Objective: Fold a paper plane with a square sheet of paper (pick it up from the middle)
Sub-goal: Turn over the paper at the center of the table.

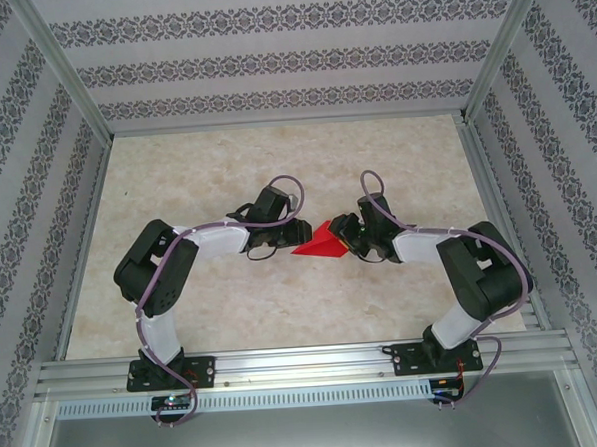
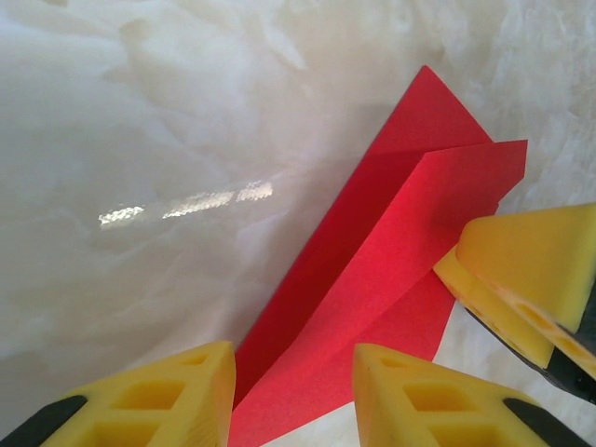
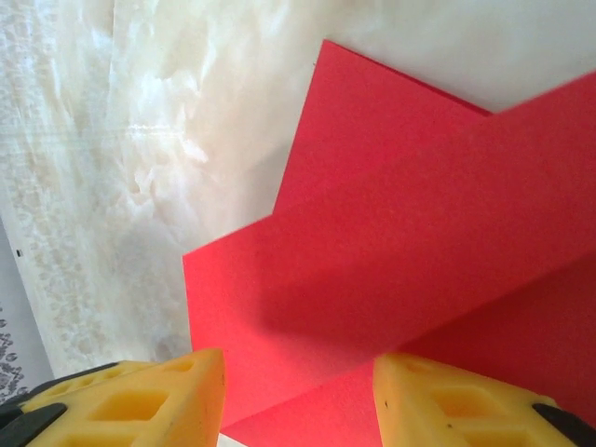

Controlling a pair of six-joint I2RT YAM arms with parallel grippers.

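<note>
Plainly, the folded red paper (image 2: 372, 270) lies on the tabletop (image 2: 140, 140), one end running between the left jaws, the other between the right jaws; both pairs stand apart, released, clamping nothing.

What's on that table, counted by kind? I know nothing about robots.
Red folded paper: 1
Robot arms: 2 (left arm, right arm)
Total: 3
</note>
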